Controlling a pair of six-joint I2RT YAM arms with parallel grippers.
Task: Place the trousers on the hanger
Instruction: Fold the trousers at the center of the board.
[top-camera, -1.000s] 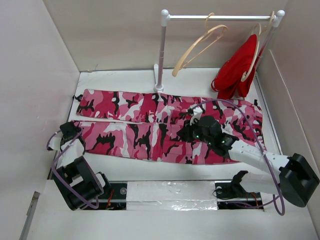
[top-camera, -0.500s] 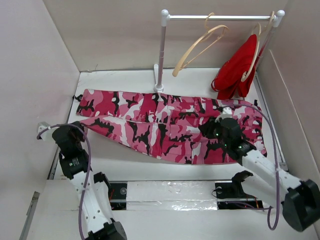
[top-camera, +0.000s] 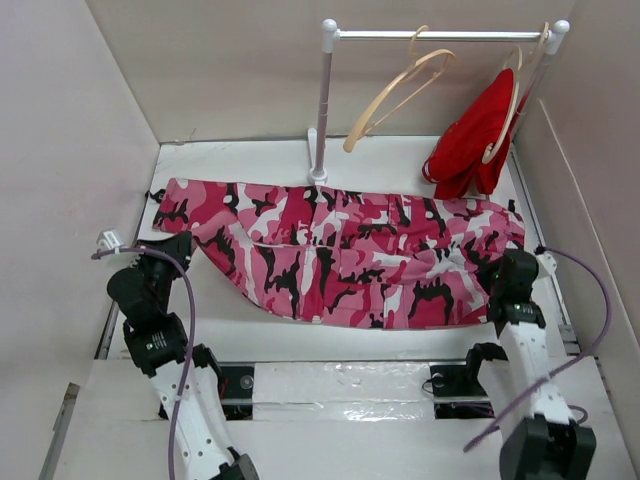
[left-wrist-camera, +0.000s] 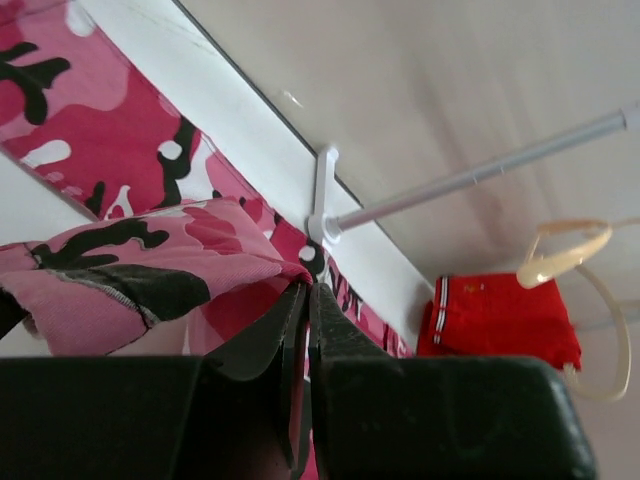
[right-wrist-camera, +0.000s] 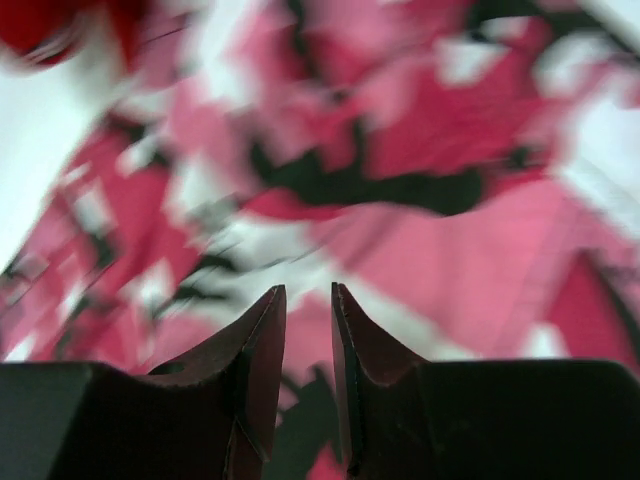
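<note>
Across the table the trousers lie left to right, one cuff pinched in the closed left gripper, the right gripper slightly parted and empty by the waistband, the hanger behind.

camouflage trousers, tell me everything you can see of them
The long cloth trousers in pink, red, white and black camouflage print lie spread across the white table, waist end to the right and legs to the left. The far leg lies straight. The near leg slants, its cuff raised and pinched in the shut left gripper. The right gripper hangs over the cloth at the waist end, jaws slightly apart and holding nothing.
</note>
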